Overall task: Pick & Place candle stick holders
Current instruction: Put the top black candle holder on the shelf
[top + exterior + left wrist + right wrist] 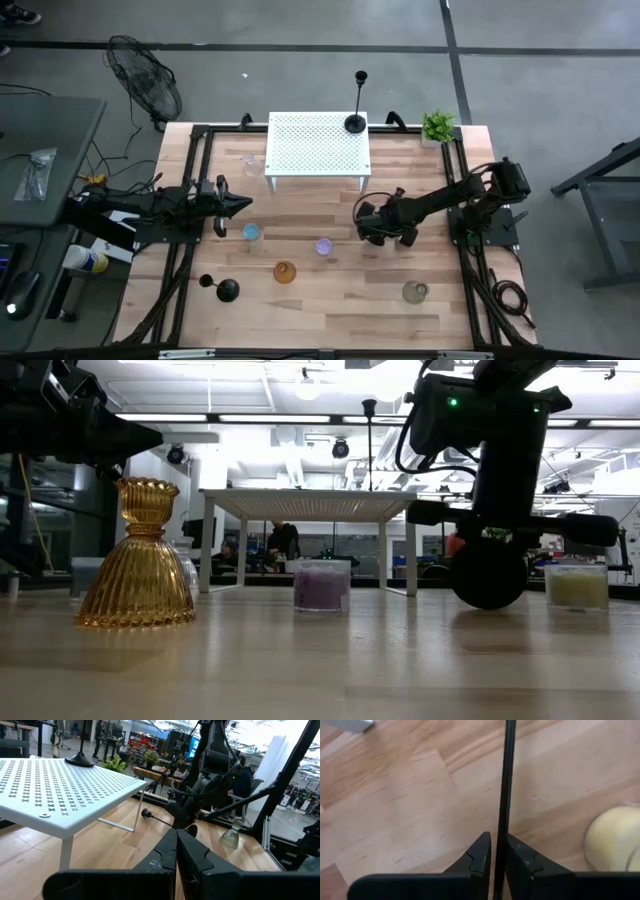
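A slim black candlestick lies on its side right of the table's middle, its cup (397,190) toward the far edge and its round base (490,572) toward the near edge. My right gripper (498,845) stands over it, pointing down, shut on its stem. A second black candlestick (355,110) stands upright by its base on the white perforated stand (315,145). A third (220,289) lies on its side at the near left. My left gripper (243,205) waits shut and level at the left, holding nothing. My right gripper pinches the lying candlestick's thin stem (503,827) between its two fingers. The fingers come from above, pointing steeply down, and lie across the stem. The stick stays about level; whether its base rim rests on the table I cannot tell.
Small glass holders stand on the wood: blue (251,232), purple (323,246), amber (285,271), pale yellow (415,291) and a clear one (252,160) beside the stand. A green potted plant (437,125) sits at the far right corner. Black frame rails run along both table sides.
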You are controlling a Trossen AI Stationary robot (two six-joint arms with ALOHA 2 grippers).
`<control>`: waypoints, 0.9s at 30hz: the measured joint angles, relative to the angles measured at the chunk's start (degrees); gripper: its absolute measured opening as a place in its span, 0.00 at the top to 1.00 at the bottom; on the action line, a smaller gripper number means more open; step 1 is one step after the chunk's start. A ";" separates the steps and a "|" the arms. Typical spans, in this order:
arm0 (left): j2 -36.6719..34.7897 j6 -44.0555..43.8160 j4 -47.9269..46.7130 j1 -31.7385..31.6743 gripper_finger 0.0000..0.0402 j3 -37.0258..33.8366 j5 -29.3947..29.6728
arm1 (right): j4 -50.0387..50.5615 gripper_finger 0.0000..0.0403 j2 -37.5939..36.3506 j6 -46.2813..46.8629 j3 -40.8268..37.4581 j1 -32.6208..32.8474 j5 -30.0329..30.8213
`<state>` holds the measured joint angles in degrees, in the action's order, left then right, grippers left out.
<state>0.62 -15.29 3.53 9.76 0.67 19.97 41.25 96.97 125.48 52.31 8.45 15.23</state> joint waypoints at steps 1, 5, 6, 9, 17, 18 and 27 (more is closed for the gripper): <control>-0.02 0.00 0.00 0.00 1.00 0.00 0.00 | 0.00 0.91 0.00 -0.83 0.00 0.00 0.14; -0.02 0.00 0.01 0.00 1.00 0.00 0.00 | 0.04 0.91 -0.20 -2.63 0.00 0.17 0.54; -0.02 0.00 0.02 0.00 1.00 0.00 0.00 | 0.00 0.91 -0.24 -2.76 0.00 0.20 0.54; 0.00 0.00 0.00 0.00 1.00 0.00 0.00 | 0.03 0.91 -0.53 -2.84 0.00 0.28 0.54; -0.01 0.00 0.00 0.00 1.00 0.00 0.00 | 0.23 0.91 -2.52 -3.67 0.02 0.61 1.88; -0.02 0.00 0.00 0.00 1.00 0.00 0.00 | 0.41 0.91 -2.73 -3.81 0.02 0.61 2.17; -0.02 0.00 0.00 0.00 1.00 0.00 0.00 | 1.08 0.91 -4.96 -6.25 0.02 0.94 3.65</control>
<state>0.60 -15.29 3.53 9.76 0.67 19.97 42.33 92.01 119.23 52.34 9.39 18.88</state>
